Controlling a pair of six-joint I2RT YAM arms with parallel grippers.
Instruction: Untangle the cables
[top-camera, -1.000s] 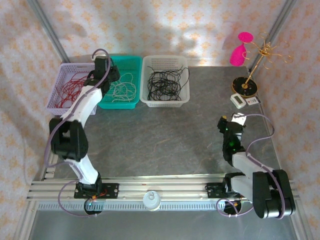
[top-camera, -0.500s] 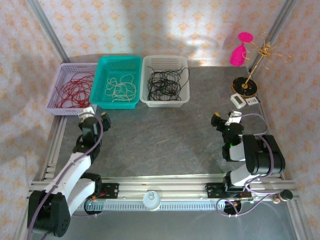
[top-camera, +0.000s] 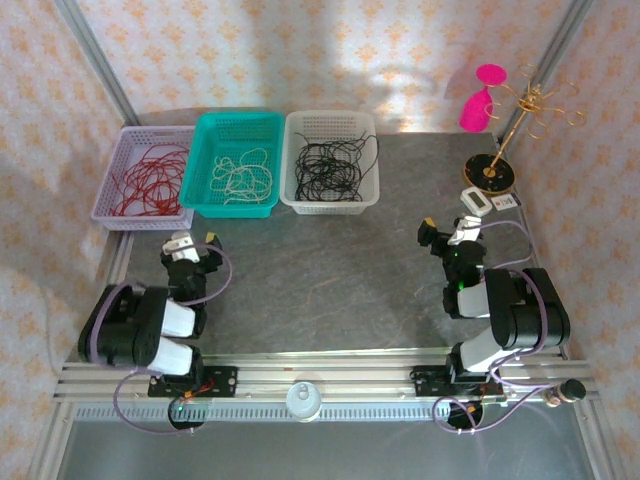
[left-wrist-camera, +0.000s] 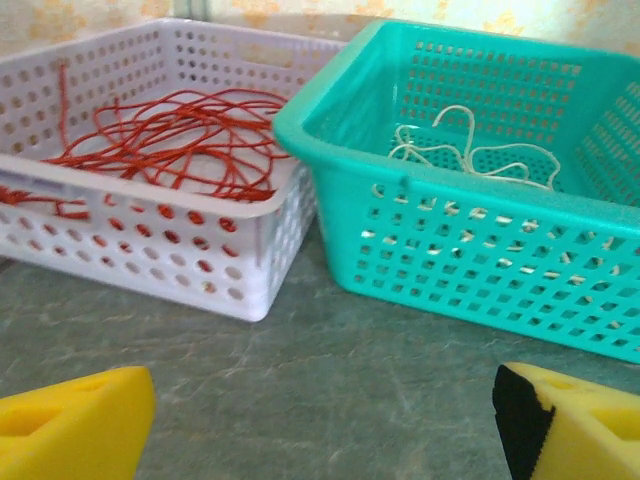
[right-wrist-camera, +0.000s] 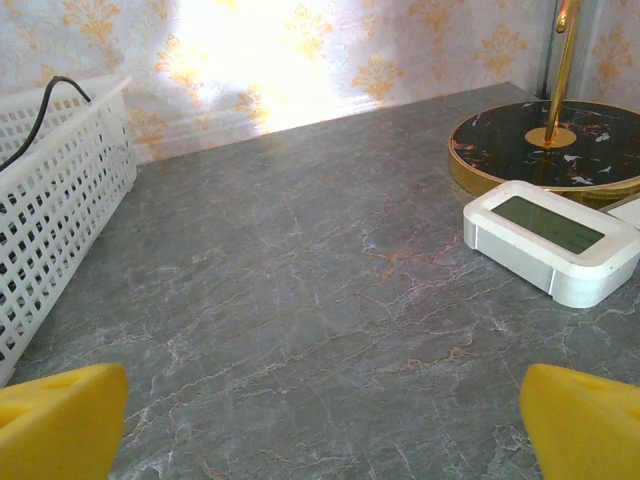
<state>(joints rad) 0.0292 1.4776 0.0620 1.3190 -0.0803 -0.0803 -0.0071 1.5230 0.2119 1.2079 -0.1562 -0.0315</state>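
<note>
Desk (top-camera: 320, 265): grey, marble-veined top with pale cracks across the centre of the overhead view, bounded along the bottom of the frame by a ribbed aluminium rail (top-camera: 330, 372). Walls (top-camera: 300, 45): cream wallpaper with a repeating orange-gold floral motif at the back and both sides, with a slanting metal post (top-camera: 95, 60) at upper left and a second post (top-camera: 557, 45) at upper right. Light: a soft bright patch (top-camera: 395, 85) on the back wall, upper right of centre; the right wrist view shows a strong white glare (right-wrist-camera: 235, 60) on the wallpaper at upper left.
</note>
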